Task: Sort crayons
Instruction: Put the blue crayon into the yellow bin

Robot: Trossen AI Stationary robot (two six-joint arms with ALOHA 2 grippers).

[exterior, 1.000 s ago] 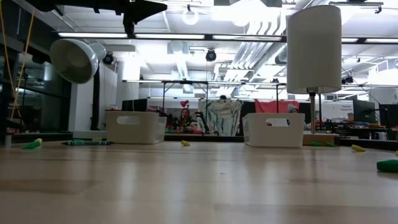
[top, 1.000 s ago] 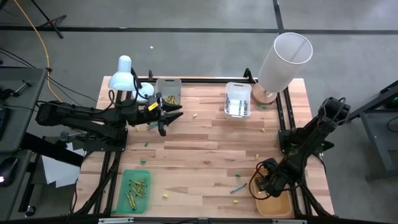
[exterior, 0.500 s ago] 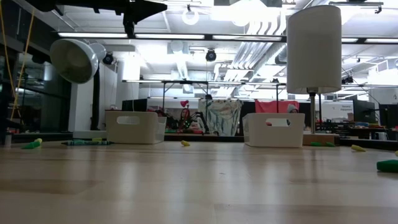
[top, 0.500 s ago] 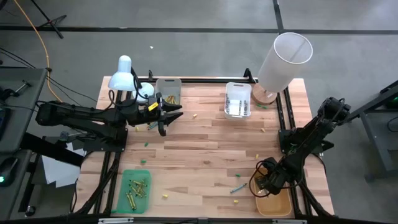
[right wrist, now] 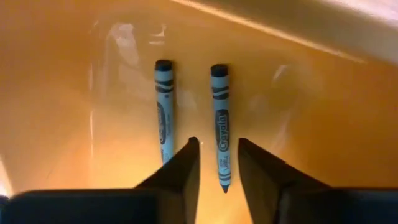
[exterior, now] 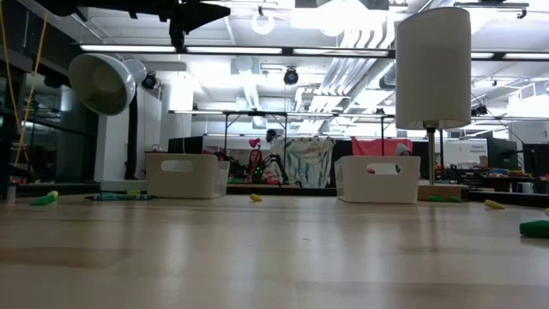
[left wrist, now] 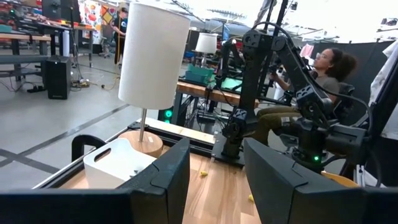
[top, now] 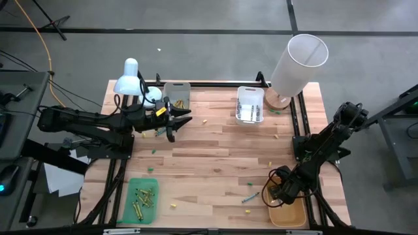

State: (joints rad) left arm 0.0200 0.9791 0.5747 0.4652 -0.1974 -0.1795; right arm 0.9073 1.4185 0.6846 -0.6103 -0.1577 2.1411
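Where two blue crayons (right wrist: 220, 127) lie in the orange tray (right wrist: 74, 124), right claw (right wrist: 217, 163) spread (left claw (left wrist: 214, 180) spread too).

The table lamp (top: 295, 65) stands at the far right corner of the surface (top: 215, 163). Just left of the lamp sits one bin (top: 250, 104); farther left along the far edge, another bin (top: 177, 95). Well in front of the lamp, at the near right corner, lies a tray (top: 288, 214) with two crayons (right wrist: 221, 124) in it. At the near left corner lies another tray (top: 142, 199).

Left end effector (top: 175, 121) open — right end effector (right wrist: 217, 163) parted, empty.
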